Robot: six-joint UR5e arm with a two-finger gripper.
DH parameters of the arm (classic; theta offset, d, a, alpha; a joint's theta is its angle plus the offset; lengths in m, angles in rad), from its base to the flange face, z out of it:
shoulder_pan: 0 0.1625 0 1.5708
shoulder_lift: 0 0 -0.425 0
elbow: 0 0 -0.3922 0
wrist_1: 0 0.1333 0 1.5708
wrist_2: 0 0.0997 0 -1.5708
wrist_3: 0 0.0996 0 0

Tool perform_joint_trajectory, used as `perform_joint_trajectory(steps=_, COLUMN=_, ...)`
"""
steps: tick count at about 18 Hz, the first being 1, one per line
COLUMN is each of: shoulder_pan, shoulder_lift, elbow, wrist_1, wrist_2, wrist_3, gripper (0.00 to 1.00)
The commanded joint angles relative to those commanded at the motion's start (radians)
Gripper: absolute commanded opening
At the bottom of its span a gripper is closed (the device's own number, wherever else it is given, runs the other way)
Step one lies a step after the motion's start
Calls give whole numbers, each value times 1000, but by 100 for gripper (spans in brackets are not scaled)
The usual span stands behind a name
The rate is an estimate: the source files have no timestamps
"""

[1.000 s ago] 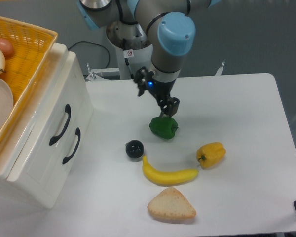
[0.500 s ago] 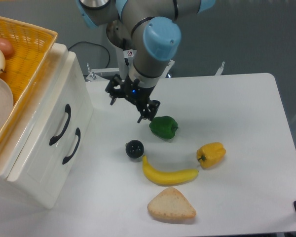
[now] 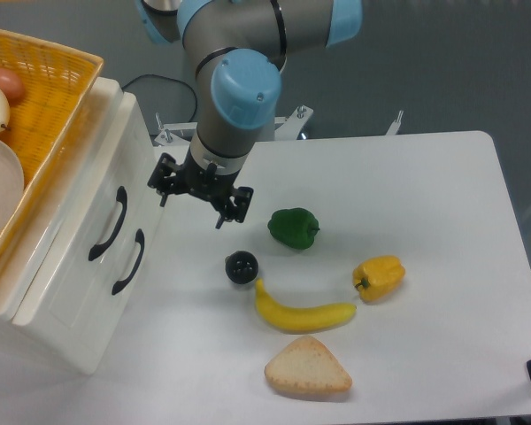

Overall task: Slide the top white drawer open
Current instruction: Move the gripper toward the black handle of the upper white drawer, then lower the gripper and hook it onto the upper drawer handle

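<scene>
The gripper (image 3: 192,206) is seen held above the table (image 3: 425,195), its two fingers spread apart with nothing between them. One fingertip (image 3: 164,198) points toward the cabinet; the other lies on the side toward the green pepper (image 3: 293,227).

The top white drawer (image 3: 102,199) is found just to the side of the gripper, on the cabinet's slanted front, and is fully closed. Its curved black handle (image 3: 109,225) lies near the nearer fingertip but is not touched by it. The lower drawer (image 3: 97,292), with its own black handle (image 3: 129,261), sits below and further from the gripper.

A yellow wicker basket (image 3: 57,80) rests on top of the cabinet, beyond the drawers from the gripper; pale round items are partly seen inside it at the frame edge.

On the opposite side of the gripper, the green pepper lies near. Just below the gripper in the view, a small dark round object (image 3: 242,267) is noted. Further off are a banana (image 3: 303,312), a yellow pepper (image 3: 379,276) and a wedge of bread (image 3: 306,367).
</scene>
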Motion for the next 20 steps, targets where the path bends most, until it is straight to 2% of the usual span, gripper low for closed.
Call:
perform_joint_trajectory(steps=3, shoulder_pan=-17, shoulder_lift=-12, elbow=0, wrist_1=12, wrist_2=-66, wrist_3=-43, gripper=100)
perform_joint_trajectory(steps=20, shoulder_pan=-46, shoulder_lift=-35, elbow=9, wrist_1=8, wrist_2=-83, wrist_3=-45, gripper=100)
